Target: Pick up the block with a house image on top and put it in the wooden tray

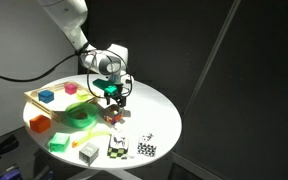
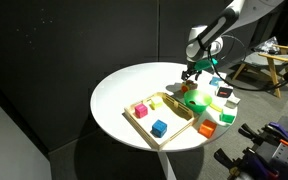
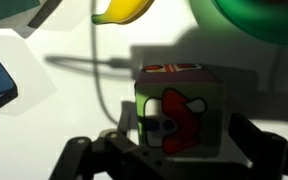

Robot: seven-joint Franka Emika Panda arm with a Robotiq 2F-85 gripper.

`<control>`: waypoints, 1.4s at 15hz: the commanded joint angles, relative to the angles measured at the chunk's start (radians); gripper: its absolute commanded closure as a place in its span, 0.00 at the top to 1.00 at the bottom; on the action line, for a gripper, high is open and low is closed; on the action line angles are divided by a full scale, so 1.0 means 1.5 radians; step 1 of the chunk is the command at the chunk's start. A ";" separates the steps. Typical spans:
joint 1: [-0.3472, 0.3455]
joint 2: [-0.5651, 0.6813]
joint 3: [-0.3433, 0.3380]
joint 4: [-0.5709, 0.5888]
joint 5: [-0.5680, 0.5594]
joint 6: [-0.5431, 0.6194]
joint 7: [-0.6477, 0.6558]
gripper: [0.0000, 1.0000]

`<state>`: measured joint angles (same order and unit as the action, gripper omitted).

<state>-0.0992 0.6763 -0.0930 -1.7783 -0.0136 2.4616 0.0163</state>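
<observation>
Open above the block with a house image on top [image 3: 179, 108], the gripper [image 3: 180, 135] holds its dark fingers [image 3: 114, 150] apart, clear of the cube. They do not press on it yet. In an exterior view the gripper [image 1: 114, 100] hangs over the middle of the round tabletop [image 1: 159, 120], with the red-sided block [image 1: 111, 117] directly beneath it, on the surface.

The cube looks light and rigid, probably wood or hard plastic with smooth printed faces. It should not give under pressure, but it could slip or twist if pinched near a corner. The safest hold is on two opposite side faces, at mid-height, with the pads square to them.

Just beside the block lies the green dish [image 1: 79, 115], with a banana [image 3: 124, 10] close by. Beyond the dish, toward the tabletop's edge, sits the wooden tray [image 2: 150, 119], which has a pink block [image 2: 141, 110] inside. Patterned cubes [image 1: 118, 148] stand near another stretch of the edge, well apart from the tray.
</observation>
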 commanded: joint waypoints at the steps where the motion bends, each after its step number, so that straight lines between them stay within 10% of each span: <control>1: 0.001 0.012 -0.006 0.018 -0.015 0.003 -0.007 1.00; 21: 0.001 0.033 -0.009 0.019 -0.022 0.001 -0.005 1.00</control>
<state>-0.0989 0.7101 -0.1002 -1.7755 -0.0303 2.4617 0.0162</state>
